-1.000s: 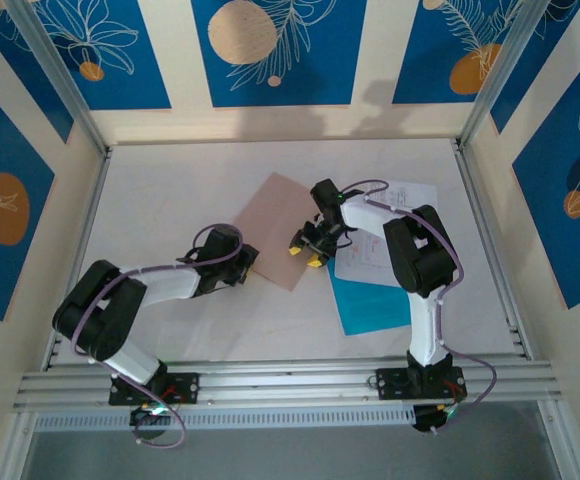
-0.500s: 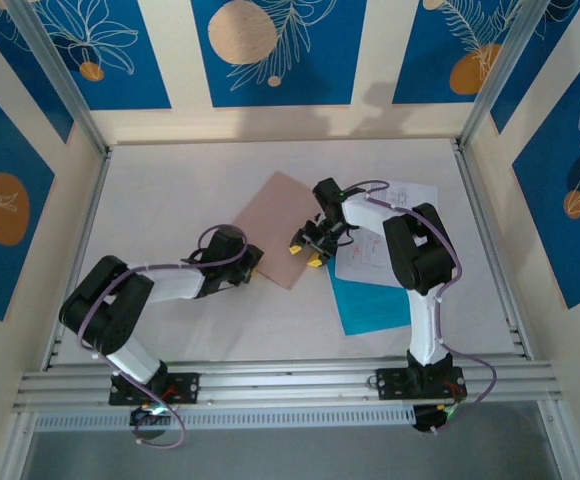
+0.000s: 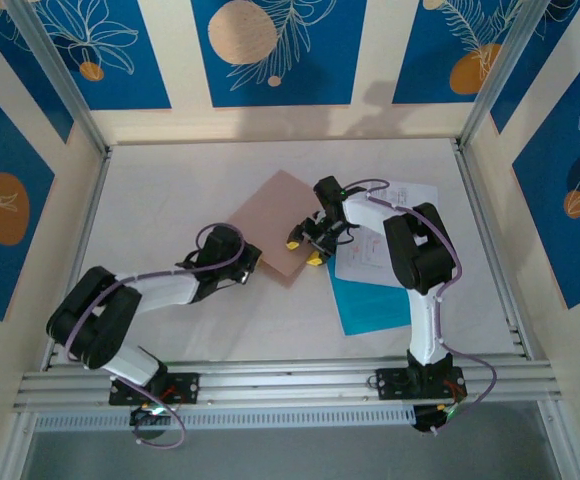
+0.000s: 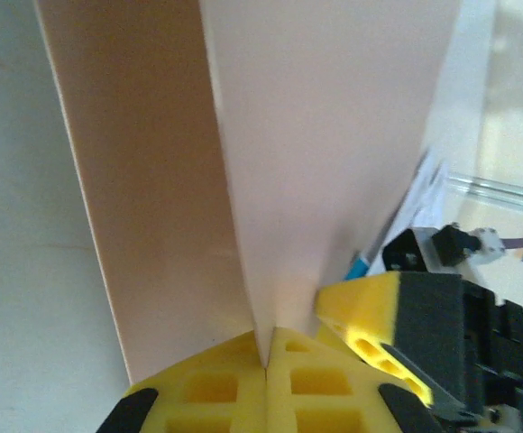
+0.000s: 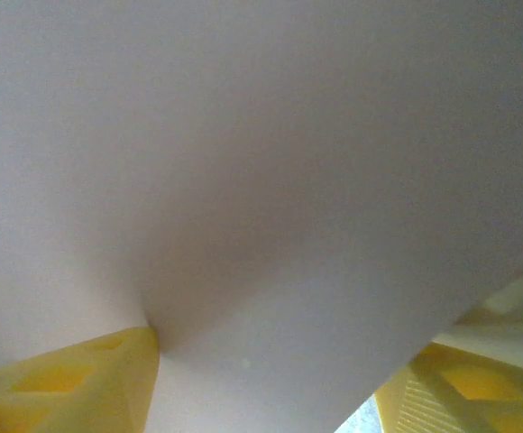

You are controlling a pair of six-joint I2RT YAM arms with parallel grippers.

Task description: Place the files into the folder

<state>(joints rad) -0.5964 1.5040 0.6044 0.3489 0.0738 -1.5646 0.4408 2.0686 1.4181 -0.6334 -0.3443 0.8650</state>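
Mid-table, folder (image 3: 278, 225) lies cornerwise. Left claw (image 3: 253, 262) is clamped shut on its near-left edge and seems to pinch one leaf clear of the other. Right claw (image 3: 305, 251) is spread open at the near-right edge, the card passing between its fingers. Files lie just right of folder, white sheets (image 3: 358, 262) above teal sheet (image 3: 365, 305), under right arm, which is nearer.

1 overhead, 2 close on folder (image 3: 270, 215)
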